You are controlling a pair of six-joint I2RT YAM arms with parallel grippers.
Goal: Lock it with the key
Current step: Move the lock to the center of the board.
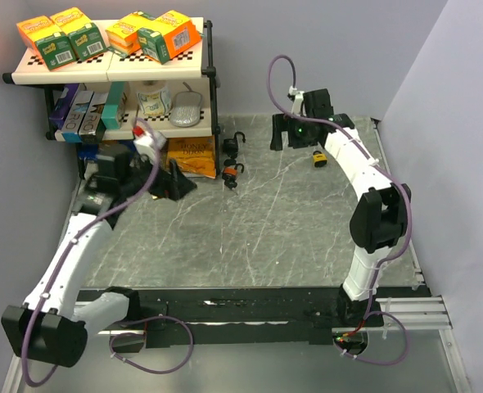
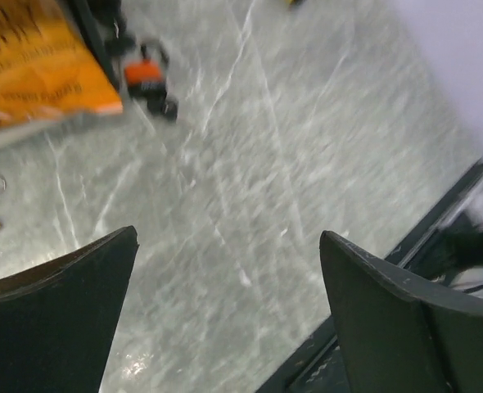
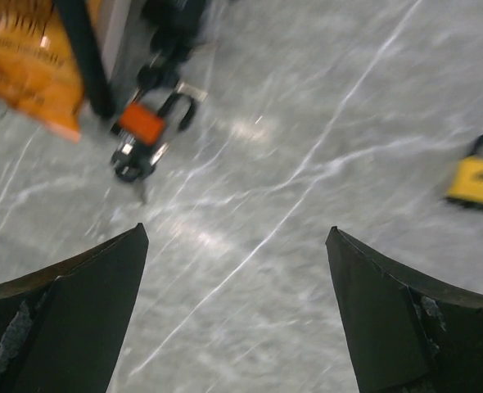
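From above, my left gripper (image 1: 176, 184) hangs high over the table (image 1: 307, 237), just in front of the shelf (image 1: 110, 74) and beside the orange bag (image 1: 188, 155). My right gripper (image 1: 284, 135) is at the far side of the table. Between them lie an orange padlock (image 1: 233, 172) and a black padlock (image 1: 235, 146), close to each other. A yellow padlock (image 1: 318, 158) lies just beside my right arm. The locks are very small here, and I cannot tell if any shackle is pushed in.

In the left wrist view my two fingers (image 2: 69, 319) stand wide apart with only bare table between them. The orange padlock (image 2: 143, 74) is far ahead near the top edge, with some dark pieces beside it, maybe the key (image 2: 166, 106). The picture is blurred, so I am not sure. The orange bag (image 2: 37, 65) is cut by the edge.

In the right wrist view my fingers (image 3: 405, 319) are also spread wide and hold nothing. The orange padlock (image 3: 141, 123) lies ahead at the left, beside the black post of the shelf (image 3: 90, 57). Something metallic under it looks like the key (image 3: 139, 172). The yellow padlock (image 3: 479, 176) is at the right edge, partly cut off.

My judgement is that the task is only at its beginning: no lock and no key is gripped yet. Taking them and turning the key are all left to do.
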